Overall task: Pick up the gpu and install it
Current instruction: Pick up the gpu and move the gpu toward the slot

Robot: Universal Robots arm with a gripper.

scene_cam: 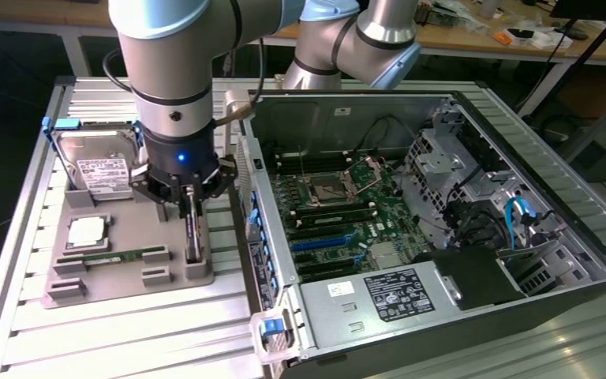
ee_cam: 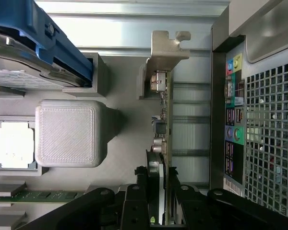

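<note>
The gpu (scene_cam: 192, 237) is a thin black card standing on edge in a slot at the exterior view's right side of the grey holder tray (scene_cam: 124, 278). My gripper (scene_cam: 188, 204) comes down on it from above, its black fingers pressed against both faces of the card. In the wrist view the gpu (ee_cam: 164, 120) runs away from the gripper (ee_cam: 158, 194), with its silver end bracket (ee_cam: 164, 52) at the far end. The fan side sits between the fingers (ee_cam: 134, 201). The card's lower edge still rests in the tray.
The tray also holds a silver hard drive (scene_cam: 98, 167), a CPU (scene_cam: 85, 231) and a green RAM stick (scene_cam: 114, 257). The open computer case (scene_cam: 555, 237) lies just to the exterior view's right, with motherboard (scene_cam: 334, 209) and blue slots (scene_cam: 319, 243) exposed. Its rear panel (ee_cam: 264, 120) is close beside the card.
</note>
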